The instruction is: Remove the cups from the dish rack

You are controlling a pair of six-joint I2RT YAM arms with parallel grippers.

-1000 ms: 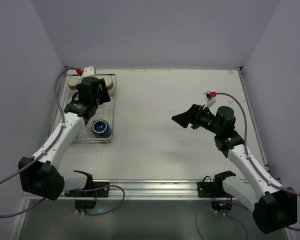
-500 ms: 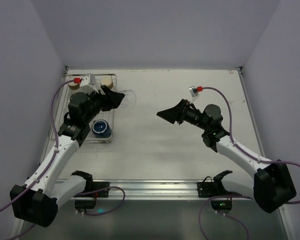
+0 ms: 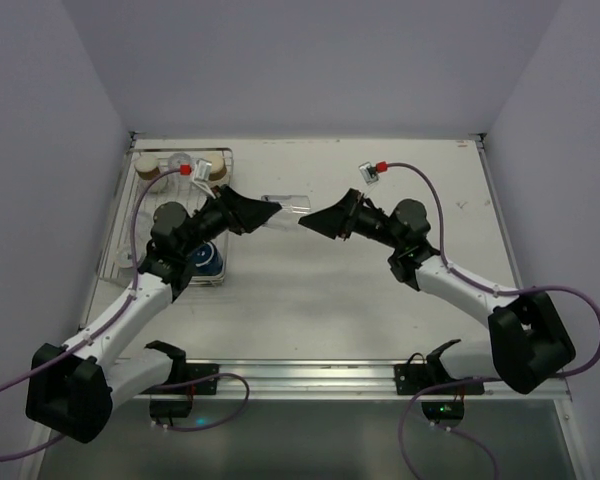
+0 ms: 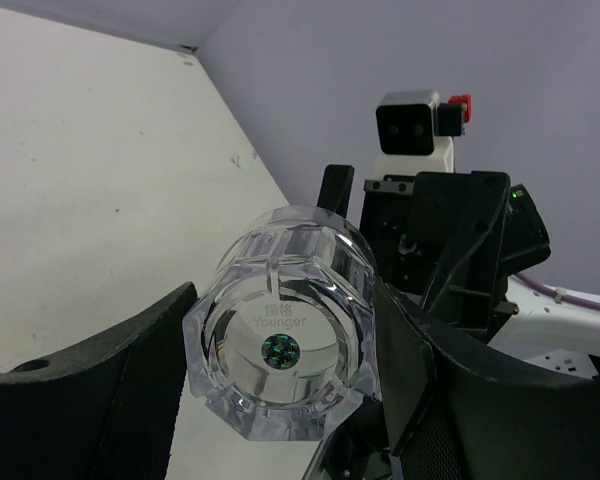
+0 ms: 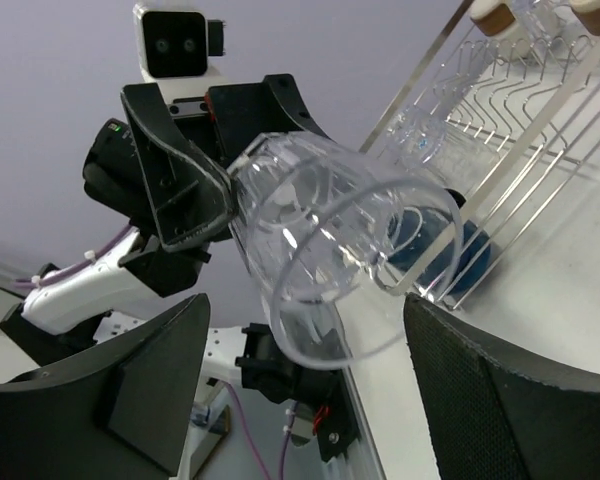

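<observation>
Above the white counter, beside the silver wire dish rack, the left tool is clenched on the base end of a clear ridged plastic tumbler, held sideways so its mouth sits between the spread, unclenched jaws of the right tool, apparently for a handover.

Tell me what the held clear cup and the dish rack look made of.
Clear cup: probably hard plastic, possibly glass. It is transparent and glossy, with faceted walls and moulded lettering on the base. Dish rack: likely metal wire, judging by its thin, shiny silver rods.
</observation>
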